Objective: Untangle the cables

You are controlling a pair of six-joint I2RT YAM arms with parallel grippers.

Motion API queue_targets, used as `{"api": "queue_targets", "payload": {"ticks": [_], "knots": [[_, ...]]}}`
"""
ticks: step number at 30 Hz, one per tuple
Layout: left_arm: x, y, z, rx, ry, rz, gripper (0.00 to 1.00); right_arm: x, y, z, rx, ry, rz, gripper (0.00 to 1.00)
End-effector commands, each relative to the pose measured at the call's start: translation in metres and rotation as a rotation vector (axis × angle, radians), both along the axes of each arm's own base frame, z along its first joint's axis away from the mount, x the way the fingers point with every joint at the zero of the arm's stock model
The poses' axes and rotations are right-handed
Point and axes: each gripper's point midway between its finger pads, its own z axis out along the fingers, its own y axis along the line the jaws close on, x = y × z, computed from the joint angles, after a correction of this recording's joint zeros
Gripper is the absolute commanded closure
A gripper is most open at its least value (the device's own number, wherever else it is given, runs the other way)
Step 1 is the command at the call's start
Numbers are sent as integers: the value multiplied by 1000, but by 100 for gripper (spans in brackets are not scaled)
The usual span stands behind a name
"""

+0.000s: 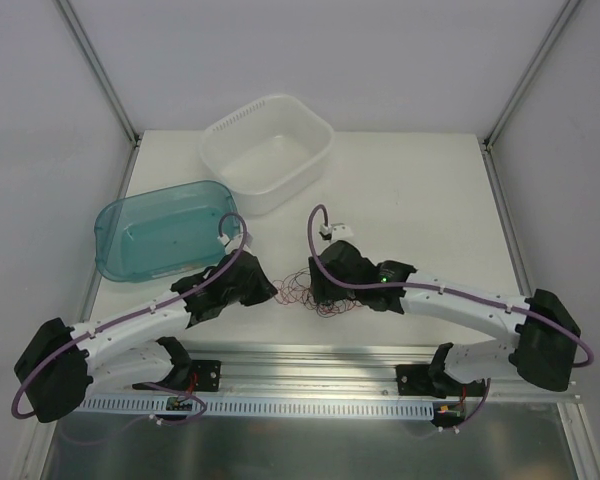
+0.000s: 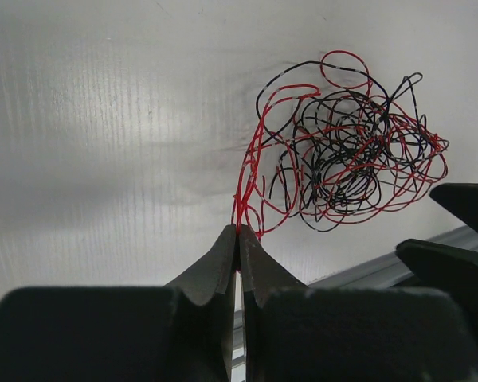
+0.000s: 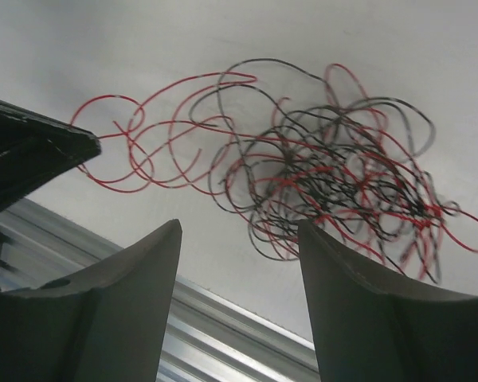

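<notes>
Red and black cables [image 2: 346,151], clumped by the counter's [image 1: 420,200] near edge, are pinched in the clenched left fingers [image 2: 215,267]; a grip and outward pull by the spread right fingers [image 3: 346,286] seems called for.

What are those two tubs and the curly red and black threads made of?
The white tub looks like opaque matte plastic, with a slotted moulded rim. The blue-green tub seems clear tinted plastic; the table shows through it. The cables look like thin insulated wire holding springy loops; core unseen.
</notes>
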Motion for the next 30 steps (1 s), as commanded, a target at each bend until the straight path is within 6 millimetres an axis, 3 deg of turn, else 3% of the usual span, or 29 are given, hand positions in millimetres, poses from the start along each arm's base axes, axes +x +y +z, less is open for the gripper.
{"api": "queue_targets", "payload": {"ticks": [1, 5, 7, 9, 17, 20, 23, 27, 30], "knots": [[-3, -5, 5, -58, -14, -5, 100, 3, 55, 7, 159, -27, 148, 37], [-3, -7, 8, -72, -31, -16, 100, 3, 65, -12, 157, 36, 121, 38], [-4, -7, 8, -79, -39, -21, 100, 3, 85, -5, 252, 23, 159, 39], [-4, -8, 8, -87, -39, -25, 100, -1, 94, -13, 267, 48, 198, 40], [-5, -9, 10, -114, -54, -27, 100, -5, 110, -39, 272, 93, 252, 46], [-3, -8, 12, -120, -68, -18, 100, -4, 106, -51, 248, 106, 234, 50], [-2, -5, 14, -120, -83, -10, 100, -3, 99, -59, 243, 115, 213, 63], [0, 1, 15, -119, -108, 16, 97, 1, 87, -51, 228, 71, 197, 99], [0, 7, 11, -115, -113, 43, 94, 2, 75, -34, 210, 34, 194, 99]]}}
